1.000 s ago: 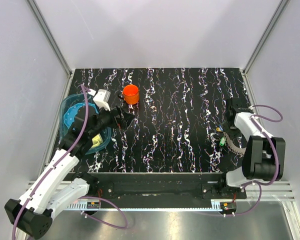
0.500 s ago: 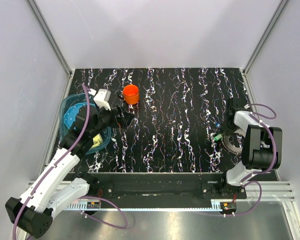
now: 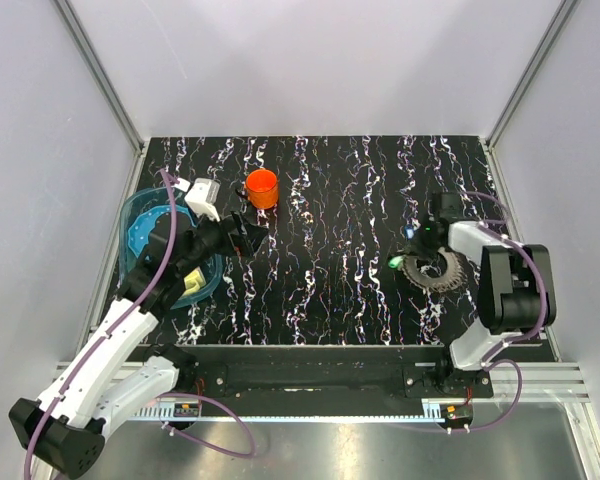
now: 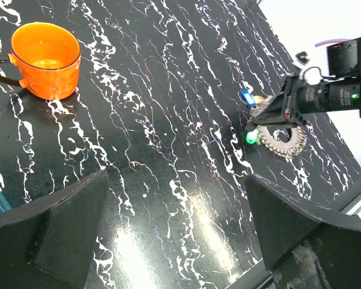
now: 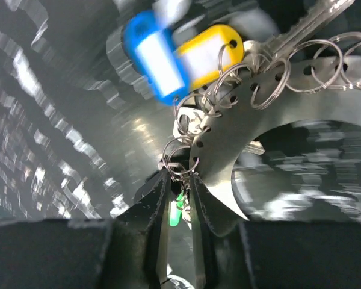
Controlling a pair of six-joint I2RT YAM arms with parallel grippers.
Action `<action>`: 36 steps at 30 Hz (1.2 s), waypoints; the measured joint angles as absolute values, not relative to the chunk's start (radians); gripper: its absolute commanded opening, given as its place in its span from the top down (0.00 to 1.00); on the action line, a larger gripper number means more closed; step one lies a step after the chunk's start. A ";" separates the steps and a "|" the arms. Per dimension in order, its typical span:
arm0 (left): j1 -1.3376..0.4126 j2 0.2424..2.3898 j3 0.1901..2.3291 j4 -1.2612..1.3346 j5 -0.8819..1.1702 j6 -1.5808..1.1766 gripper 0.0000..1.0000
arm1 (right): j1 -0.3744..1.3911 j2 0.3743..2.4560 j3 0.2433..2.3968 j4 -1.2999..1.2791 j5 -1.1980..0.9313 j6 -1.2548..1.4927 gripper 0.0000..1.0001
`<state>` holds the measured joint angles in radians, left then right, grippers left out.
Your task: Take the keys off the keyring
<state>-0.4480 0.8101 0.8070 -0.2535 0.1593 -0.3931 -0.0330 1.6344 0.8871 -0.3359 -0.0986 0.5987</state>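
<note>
Keyring (image 3: pixel 435 272) on the table's (image 3: pixel 320 200) right side, keys (image 5: pixel 168 60) attached; none yet removed. Right gripper (image 5: pixel 179 180) narrow, apparently pinching the green key (image 4: pixel 251 138); left gripper (image 4: pixel 177 238) wide open, empty.

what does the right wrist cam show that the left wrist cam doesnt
Only the right wrist view: small split rings threaded through holes in the keyring, and the right gripper with its fingers nearly together around one of them. Only the left wrist view: the orange cup, part of the keyring's toothed rim lying on the table, and the left gripper wide open. Both: the keyring, the blue key head and the green key head.
</note>
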 measured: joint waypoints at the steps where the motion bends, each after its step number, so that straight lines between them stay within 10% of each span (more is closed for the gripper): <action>1: -0.448 0.810 0.807 -0.254 0.157 -0.393 0.01 | 0.017 1.645 0.894 -0.327 -0.115 0.588 1.00; 10: -0.448 0.781 0.807 -0.253 0.110 -0.393 0.01 | 0.415 1.734 0.978 -0.286 -0.228 0.550 0.96; 36: -0.448 1.036 0.816 -0.290 0.142 -0.525 0.06 | 0.541 1.488 0.748 -0.023 -0.482 0.336 1.00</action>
<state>-0.4480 1.0355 0.8158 -0.2901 0.1421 -0.5247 0.5411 1.4879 0.7483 -0.0227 -0.4824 0.3359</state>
